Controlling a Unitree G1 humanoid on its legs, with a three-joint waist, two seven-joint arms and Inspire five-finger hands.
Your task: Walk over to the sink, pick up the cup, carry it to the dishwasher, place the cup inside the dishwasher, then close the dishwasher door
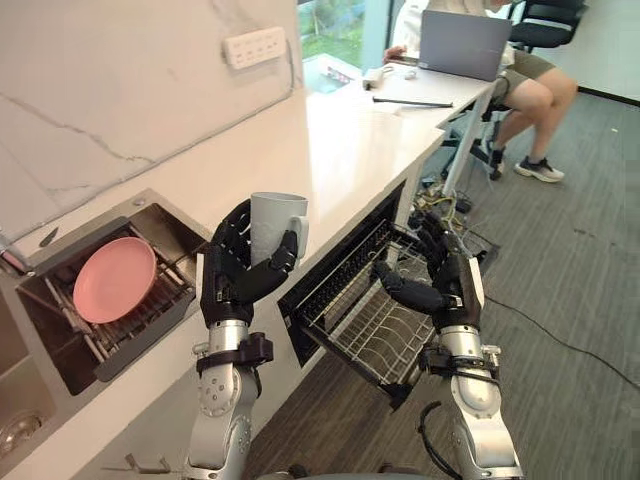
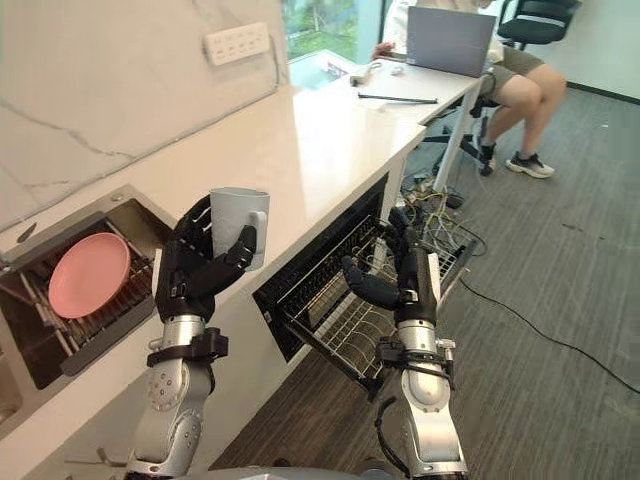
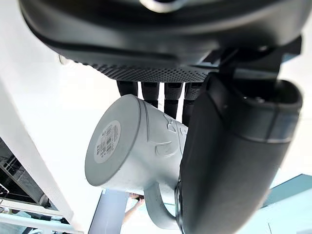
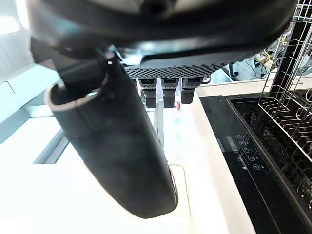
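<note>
- The sink point(image 1: 35, 300) is sunk into the table point(image 1: 340, 140) well to the left of the dishwasher point(image 1: 318, 283). A pink plate point(image 1: 113, 279) leans in it.
- The left hand point(image 1: 232, 272) is raised just left of the dishwasher, above the table's front edge. Its fingers and thumb are wrapped round the grey cup point(image 1: 272, 222).
- The cup is upright with its mouth up, and the thumb lies across its front by the handle. This looks like a firm carrying grip, meant to keep the cup from slipping on the way across.
- The dishwasher stands open under the table, and its wire rack point(image 1: 372, 322) is drawn out towards the robot. The rack's open top seems ready to take the cup from above. Judging by this, the pick-up is done and the placing is not yet made.
- The right hand point(image 1: 445, 275) hovers over the right part of the rack. Its fingers are loosely spread and hold nothing, and it is probably kept free for the dishwasher door afterwards.
- Beyond the dishwasher, at the table's far right end, a person point(image 1: 530, 80) sits at a laptop point(image 1: 462, 42), well apart from the work.
</note>
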